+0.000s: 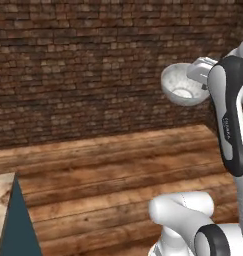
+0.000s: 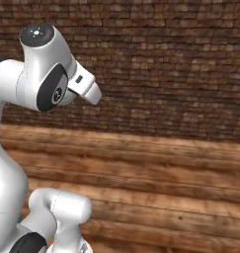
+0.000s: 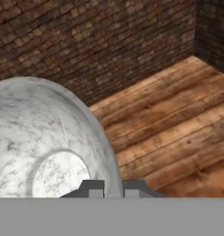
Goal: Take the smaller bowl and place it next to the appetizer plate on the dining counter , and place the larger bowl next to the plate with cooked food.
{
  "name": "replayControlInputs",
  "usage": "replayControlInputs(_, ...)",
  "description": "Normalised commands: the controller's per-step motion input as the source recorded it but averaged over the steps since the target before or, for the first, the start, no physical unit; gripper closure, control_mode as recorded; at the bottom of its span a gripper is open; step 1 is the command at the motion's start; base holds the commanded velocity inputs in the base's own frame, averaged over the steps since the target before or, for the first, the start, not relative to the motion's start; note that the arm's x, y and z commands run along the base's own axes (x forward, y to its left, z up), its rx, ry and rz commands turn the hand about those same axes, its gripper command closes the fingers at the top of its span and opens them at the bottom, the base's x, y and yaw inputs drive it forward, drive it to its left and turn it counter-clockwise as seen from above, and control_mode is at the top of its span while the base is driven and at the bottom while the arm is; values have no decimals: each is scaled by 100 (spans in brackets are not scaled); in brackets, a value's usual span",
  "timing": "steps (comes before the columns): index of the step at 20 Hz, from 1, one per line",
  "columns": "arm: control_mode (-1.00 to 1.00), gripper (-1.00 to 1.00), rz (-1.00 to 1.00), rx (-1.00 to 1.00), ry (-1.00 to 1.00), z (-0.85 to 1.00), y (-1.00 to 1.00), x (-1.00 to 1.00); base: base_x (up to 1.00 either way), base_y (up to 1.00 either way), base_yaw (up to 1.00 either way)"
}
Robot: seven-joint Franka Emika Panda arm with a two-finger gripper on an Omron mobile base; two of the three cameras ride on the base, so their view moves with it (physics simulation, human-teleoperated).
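Observation:
The smaller bowl [image 1: 180, 86], whitish-grey and marbled, hangs high in the air in front of the brick wall, tipped only a little so its hollow faces mostly up. My gripper [image 1: 197, 84] is shut on its rim at the bowl's right side. In the hand view the bowl [image 3: 44, 147] bulks large at the left, and its rim runs down between the two dark tips of my gripper [image 3: 112, 188]. A corner of the dining counter [image 1: 3, 197], with a pale top and a teal side, shows at the lower left of the left base view.
A dark brick wall [image 2: 161, 64] stands ahead, with a wooden plank floor [image 2: 156, 173] below it. The wall turns a corner [image 3: 196, 27] at the right in the hand view. My own white arm [image 2: 42, 74] rises at the left of the right base view.

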Motion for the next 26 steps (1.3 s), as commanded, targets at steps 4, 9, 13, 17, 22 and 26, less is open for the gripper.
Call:
replayControlInputs(4,100,100,0,0,0,0,0,0,100,0,57)
replayControlInputs(9,100,100,0,0,0,0,0,0,100,-7,65)
replayControlInputs(13,100,100,0,0,0,0,0,0,100,-10,65)
replayControlInputs(17,100,100,0,0,0,0,0,0,100,-4,68)
replayControlInputs(22,100,100,0,0,0,0,0,0,100,-1,67)
replayControlInputs(26,100,100,0,0,0,0,0,0,100,0,62)
